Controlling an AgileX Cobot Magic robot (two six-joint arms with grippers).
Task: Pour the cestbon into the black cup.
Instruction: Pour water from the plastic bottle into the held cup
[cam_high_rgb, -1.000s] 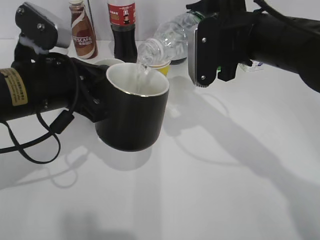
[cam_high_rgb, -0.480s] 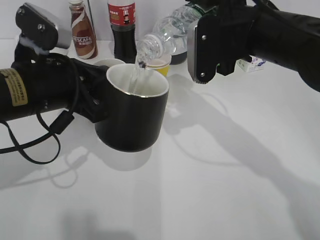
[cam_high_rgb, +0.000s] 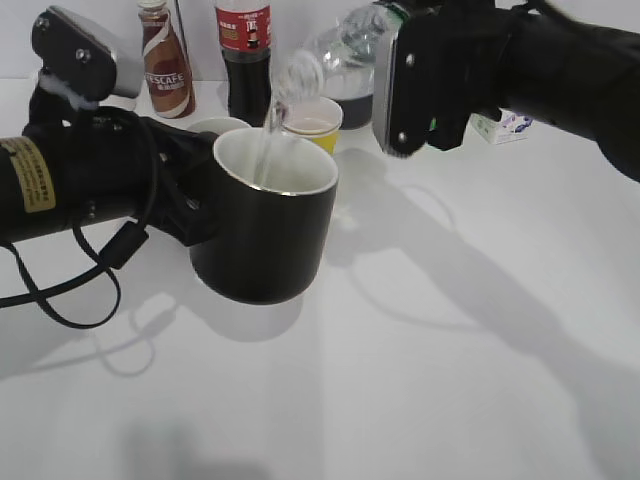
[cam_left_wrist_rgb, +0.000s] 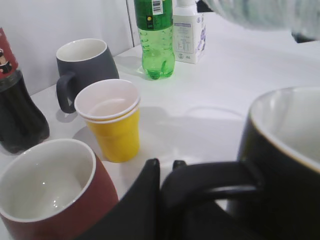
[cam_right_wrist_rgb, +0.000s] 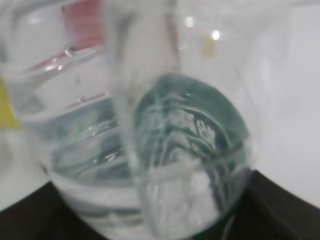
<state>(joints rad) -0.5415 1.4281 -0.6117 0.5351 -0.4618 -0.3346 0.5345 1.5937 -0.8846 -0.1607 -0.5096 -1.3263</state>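
Observation:
The black cup (cam_high_rgb: 262, 235) has a white inside and stands left of centre. My left gripper (cam_left_wrist_rgb: 165, 165) is shut on its black loop handle (cam_left_wrist_rgb: 210, 182). My right gripper (cam_high_rgb: 415, 85) is shut on the cestbon (cam_high_rgb: 335, 55), a clear ribbed bottle tilted neck-down to the left above the cup. A thin stream of water (cam_high_rgb: 265, 145) falls from its mouth into the cup. The bottle fills most of the right wrist view (cam_right_wrist_rgb: 150, 130), but the jaws show at the bottom edge.
Behind the cup stand a yellow paper cup (cam_left_wrist_rgb: 112, 120), a brownish-red mug (cam_left_wrist_rgb: 47, 192), a dark grey mug (cam_left_wrist_rgb: 82, 65), a green soda bottle (cam_left_wrist_rgb: 156, 37), a cola bottle (cam_high_rgb: 245, 60), a Nescafe bottle (cam_high_rgb: 165, 60) and a small white carton (cam_left_wrist_rgb: 189, 32).
My right gripper has raised the bottle and tipped it a little flatter. Its mouth now sits higher above the cup and the water stream is longer. The left arm and cup have not moved.

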